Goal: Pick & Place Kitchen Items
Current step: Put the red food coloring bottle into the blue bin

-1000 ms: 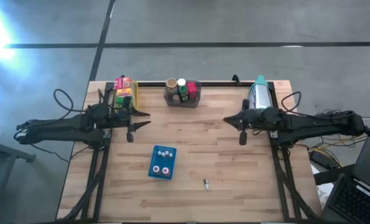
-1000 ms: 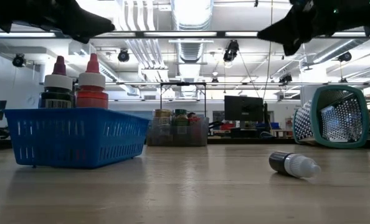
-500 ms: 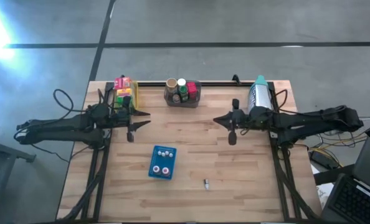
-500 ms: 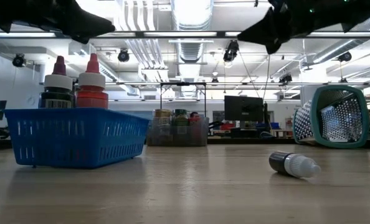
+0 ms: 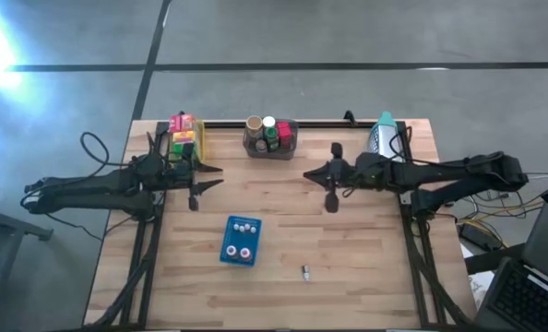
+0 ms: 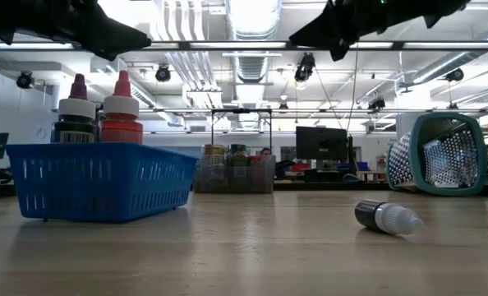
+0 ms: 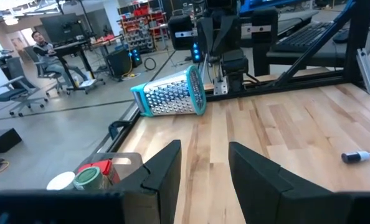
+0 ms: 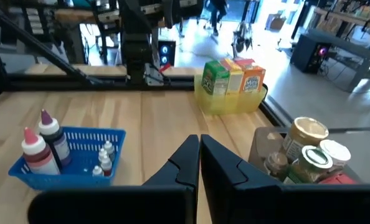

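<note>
A tiny white-capped bottle (image 5: 304,272) lies on its side on the wooden table, near the front edge; the low view also shows this bottle (image 6: 388,217). My right gripper (image 5: 308,175) hovers shut above the table's middle, well clear of it; its fingers (image 8: 199,155) stand together. My left gripper (image 5: 214,175) hangs level at the left with its fingers apart (image 7: 203,158) and nothing between them. Small boxes stand in a yellow bin (image 5: 184,138); jars and cans stand in a clear bin (image 5: 270,136).
A blue tray (image 5: 241,241) holding several small bottles stands left of centre toward the front. A teal and metal grater lies on its side at the far right corner. Bare wood stretches between the tray and the right edge.
My right gripper has travelled from the right side toward the table's middle, staying shut and well above the wood. The left arm, the bottle and the bins have kept their places.
</note>
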### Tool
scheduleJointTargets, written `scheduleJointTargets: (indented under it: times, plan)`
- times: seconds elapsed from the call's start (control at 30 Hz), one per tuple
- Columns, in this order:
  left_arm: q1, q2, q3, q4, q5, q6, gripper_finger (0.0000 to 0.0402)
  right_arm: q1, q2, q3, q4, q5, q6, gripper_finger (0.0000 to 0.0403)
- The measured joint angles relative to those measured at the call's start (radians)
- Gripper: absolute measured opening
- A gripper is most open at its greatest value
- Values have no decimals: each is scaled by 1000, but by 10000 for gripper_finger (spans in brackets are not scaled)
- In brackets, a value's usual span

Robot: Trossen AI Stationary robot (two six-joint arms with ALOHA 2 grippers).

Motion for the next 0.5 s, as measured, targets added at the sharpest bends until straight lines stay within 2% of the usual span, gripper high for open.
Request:
scheduleJointTargets:
  times: [0.17, 0.5]
  plan:
    - [0, 0, 0, -4, 0, 0, 140, 0, 21, 50, -56, 0, 1, 42]
    - [0, 0, 0, -4, 0, -1, 140, -1, 23, 86, -79, 0, 46, 155]
